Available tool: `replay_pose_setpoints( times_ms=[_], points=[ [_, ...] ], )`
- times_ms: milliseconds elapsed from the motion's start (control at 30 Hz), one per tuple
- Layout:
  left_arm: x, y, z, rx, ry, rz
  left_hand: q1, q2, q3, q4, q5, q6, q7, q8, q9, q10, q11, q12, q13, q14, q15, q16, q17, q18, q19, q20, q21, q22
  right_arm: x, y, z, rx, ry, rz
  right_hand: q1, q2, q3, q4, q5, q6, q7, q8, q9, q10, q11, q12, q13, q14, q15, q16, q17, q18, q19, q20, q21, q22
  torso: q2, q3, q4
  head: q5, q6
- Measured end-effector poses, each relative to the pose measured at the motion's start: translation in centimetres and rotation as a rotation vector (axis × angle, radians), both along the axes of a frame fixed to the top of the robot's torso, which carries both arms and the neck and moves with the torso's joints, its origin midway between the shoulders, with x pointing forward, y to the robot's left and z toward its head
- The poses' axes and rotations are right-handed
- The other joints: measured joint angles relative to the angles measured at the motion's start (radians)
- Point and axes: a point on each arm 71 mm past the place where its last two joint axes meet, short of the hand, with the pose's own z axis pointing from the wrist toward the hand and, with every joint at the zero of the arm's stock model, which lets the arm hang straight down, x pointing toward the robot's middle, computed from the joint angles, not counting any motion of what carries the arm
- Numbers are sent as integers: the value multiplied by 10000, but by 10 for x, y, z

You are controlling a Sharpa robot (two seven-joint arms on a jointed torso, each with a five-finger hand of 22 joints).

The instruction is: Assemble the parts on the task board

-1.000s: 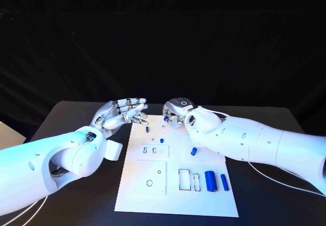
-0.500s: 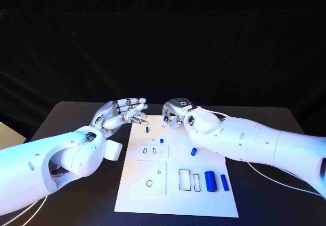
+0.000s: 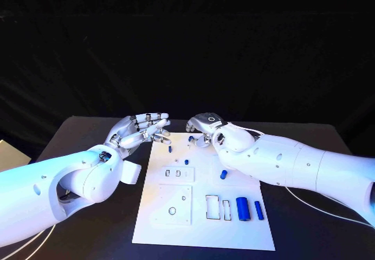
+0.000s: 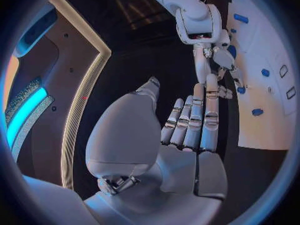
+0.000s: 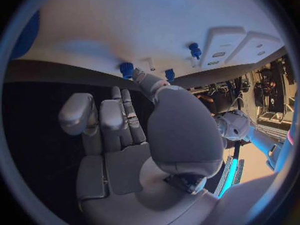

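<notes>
Nothing much has changed over the last second: both of your hands sit where they were, at the far end of the white board (image 3: 205, 234), and no blue part has moved. Only the fingers of your right hand are opening, to let go of a peg.

Your right hand (image 3: 205, 130) still hovers over the board's far edge, fingertips pointing down beside a small blue peg (image 3: 192, 138). In the right wrist view the thumb tip lies between two blue pegs that stand in the board, right at the left one and clearly farther from the other. The fingers are coming away from the peg, with only the thumb still next to it.

Your left hand (image 3: 142, 130) stays just off the far left corner of the board. Its fingers are loosely extended and its palm is empty, so it holds nothing.

The rest of the parts are untouched: another peg (image 3: 169, 148) near the left hand, one (image 3: 187, 161) further in, a short piece (image 3: 222, 174) mid-board, and two blue cylinders (image 3: 241, 208) lying side by side at the near right, beside open slots. Most of the assembly looks to be still ahead.
</notes>
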Motion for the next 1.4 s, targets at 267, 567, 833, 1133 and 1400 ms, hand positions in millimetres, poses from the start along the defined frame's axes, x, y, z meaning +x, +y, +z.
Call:
replay_pose_setpoints(
  times_ms=[267,567,833,1133,1400],
  points=[
    [1,3,0,15,36,57,0,0,0,0,0,0,0,0,0,0,0,0,0,0,0,0,-1,0,-28,28,35,2,-12,-25,2,341,89,58,198,163,-201,70,0,59,58,-38,-1,446,-106,213,75,89,-89,180,332,0,193,-72,176,333,-12,1,-12,-1,14],
    [3,13,-2,110,53,295,0,0,-56,0,0,236,55,53,76,0,0,0,13,0,0,128,85,1,-35,36,99,38,-27,-86,18,1585,383,-561,33,-76,182,227,-1,350,-22,-77,82,2271,-595,2044,1453,268,-493,1033,1613,-113,703,-413,1196,1698,-100,13,-174,66,22],
    [4,17,-2,137,67,337,0,0,-56,0,0,316,52,90,91,1,0,0,13,0,0,127,95,0,-35,36,99,38,-28,-124,21,2284,1267,-1432,201,42,-1188,880,12,-417,153,111,304,2728,-495,11508,10859,269,-386,2155,3546,-393,858,-389,2515,2882,-167,39,-299,143,-18],
    [5,19,-2,145,92,321,54,53,-55,0,0,343,54,91,98,77,-2,0,13,1,0,184,125,0,-35,36,145,54,-20,-145,14,2701,2378,-2434,313,154,-2190,1410,13,-947,377,487,452,4204,-289,13830,12116,272,-228,2941,4189,-709,835,-200,3360,2881,-174,41,-337,161,-56],
    [7,20,-3,158,121,312,78,78,-55,0,0,343,53,89,97,76,-2,0,12,1,0,184,130,0,-35,36,145,60,-14,-138,8,2730,2893,-2728,392,233,-2594,1704,13,-1050,407,526,452,4365,-250,14206,12116,270,-158,3120,4189,-710,827,-139,3586,2880,-164,37,-312,127,-87]
  ],
)
